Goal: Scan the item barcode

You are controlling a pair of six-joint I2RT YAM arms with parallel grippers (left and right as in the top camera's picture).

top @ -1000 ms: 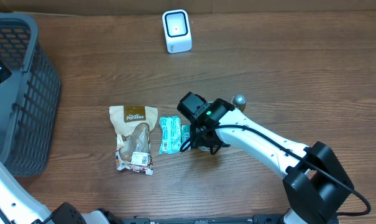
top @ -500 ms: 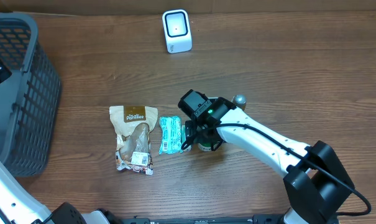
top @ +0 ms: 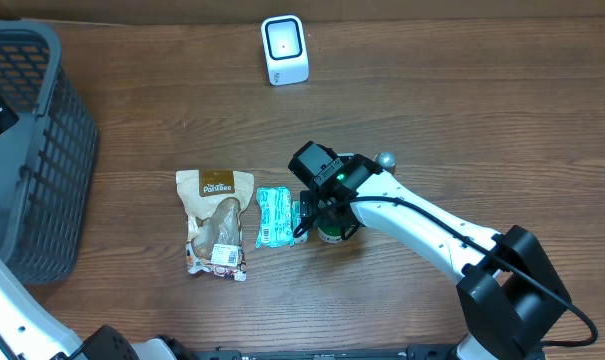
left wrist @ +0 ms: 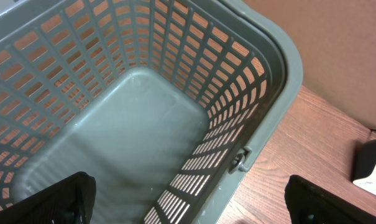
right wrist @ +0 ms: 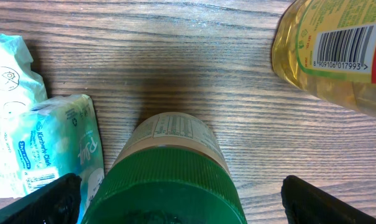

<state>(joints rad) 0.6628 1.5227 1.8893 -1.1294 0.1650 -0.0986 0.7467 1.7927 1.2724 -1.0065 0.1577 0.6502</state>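
— Where is the jar (right wrist: 172, 158)?
— On the counter (top: 482, 120), green lid up, between the fingers (right wrist: 51, 199) of the right gripper (right wrist: 183, 198), which are spread wide on either side of it.
— And around the jar?
— A teal pack of wipes (top: 274, 216) lies just beside it, with a snack bag (top: 215, 220) beyond the pack. A yellow bottle (right wrist: 318, 68) stands near the jar but apart, its barcode (right wrist: 340, 48) showing. The scanner (top: 284, 50) stands well apart from the jar, toward the counter's far edge.
— The left gripper (left wrist: 188, 200)?
— Spread wide too, over the grey basket (left wrist: 281, 56), far from the jar.
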